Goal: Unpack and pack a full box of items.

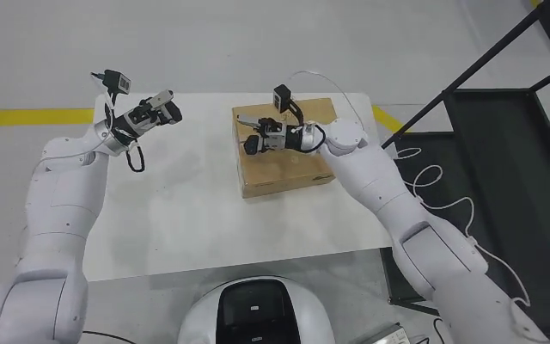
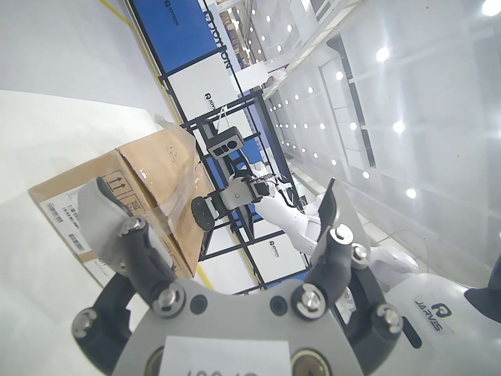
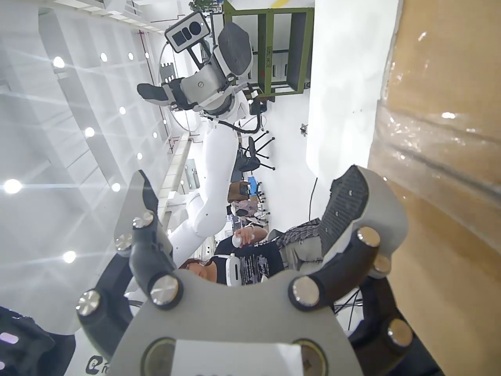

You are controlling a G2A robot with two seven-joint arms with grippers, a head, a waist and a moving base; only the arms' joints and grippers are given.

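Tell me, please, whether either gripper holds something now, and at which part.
Nothing is held. The left gripper is open above the table; the right gripper is open over the box.

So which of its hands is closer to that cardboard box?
Right. The right gripper is over the cardboard box; the left gripper is off to its side, above the table.

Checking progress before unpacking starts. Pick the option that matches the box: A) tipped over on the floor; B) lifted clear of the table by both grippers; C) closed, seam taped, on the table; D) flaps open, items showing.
C: the box sits on the table with its flaps shut and clear tape along the seam; the right gripper is open above its top, holding nothing.
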